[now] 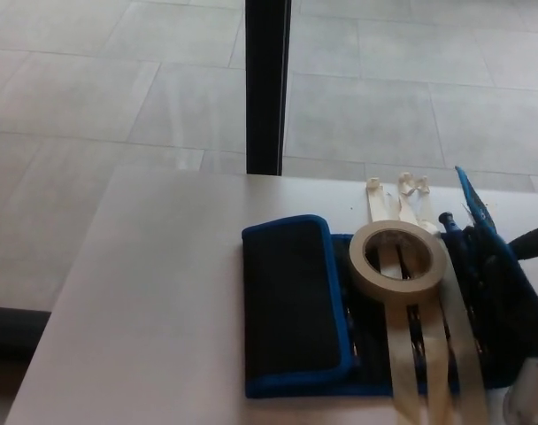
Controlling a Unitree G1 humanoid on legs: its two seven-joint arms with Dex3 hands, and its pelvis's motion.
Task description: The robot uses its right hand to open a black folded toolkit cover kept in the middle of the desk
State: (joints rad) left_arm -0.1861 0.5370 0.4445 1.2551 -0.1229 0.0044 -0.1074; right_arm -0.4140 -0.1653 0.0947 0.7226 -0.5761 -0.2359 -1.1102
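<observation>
Risks dropping the toolkit's (291, 310) right flap (475, 202) shut over the tape roll (398, 258) near the desk's (154, 292) right edge, right hand (521, 292) grip unclear.

Black fabric toolkit cover with blue piped edging (291, 305), lying on the pale desk top near its front edge. Its left flap lies folded flat over the case; its right flap stands raised on edge at the picture's right, exposing the dark interior with its tools beneath cream straps.
</observation>
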